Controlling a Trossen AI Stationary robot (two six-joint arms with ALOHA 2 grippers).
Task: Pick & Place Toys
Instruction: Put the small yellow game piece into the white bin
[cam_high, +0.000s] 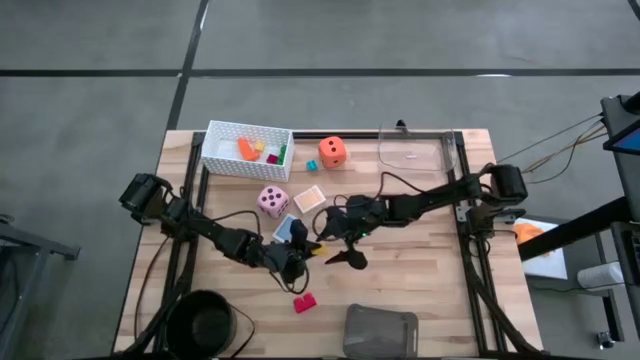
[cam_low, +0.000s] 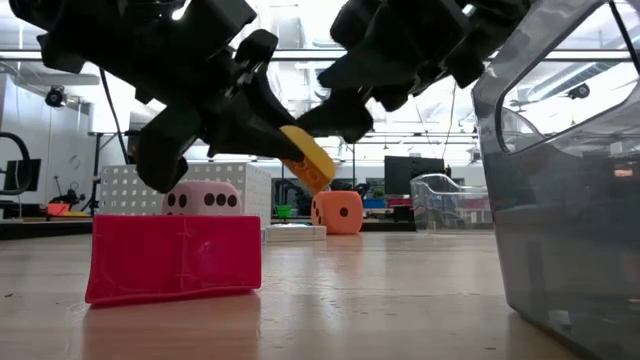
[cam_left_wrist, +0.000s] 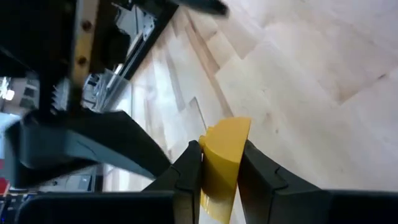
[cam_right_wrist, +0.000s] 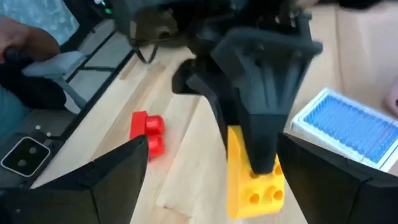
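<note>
My left gripper is shut on a yellow brick above the middle of the table; the brick also shows in the left wrist view and the low view. My right gripper is open. Its fingers stand wide on either side of the brick and of the left gripper's fingers, apart from both. A red brick lies on the table nearer the front. A blue card, a peach card, a pink die and an orange die rest on the table. My left gripper pinches the yellow brick by two opposite sides between its two fingers. The fingers come from the table's left, slanting down. The brick is lifted clear of the table and tilted, and its studded end sticks out past the fingertips.
A white perforated basket at the far left holds several small bricks. A small orange brick lies inside it. A clear container stands at the far right, a grey tray at the front edge, and a black round bowl at the front left.
</note>
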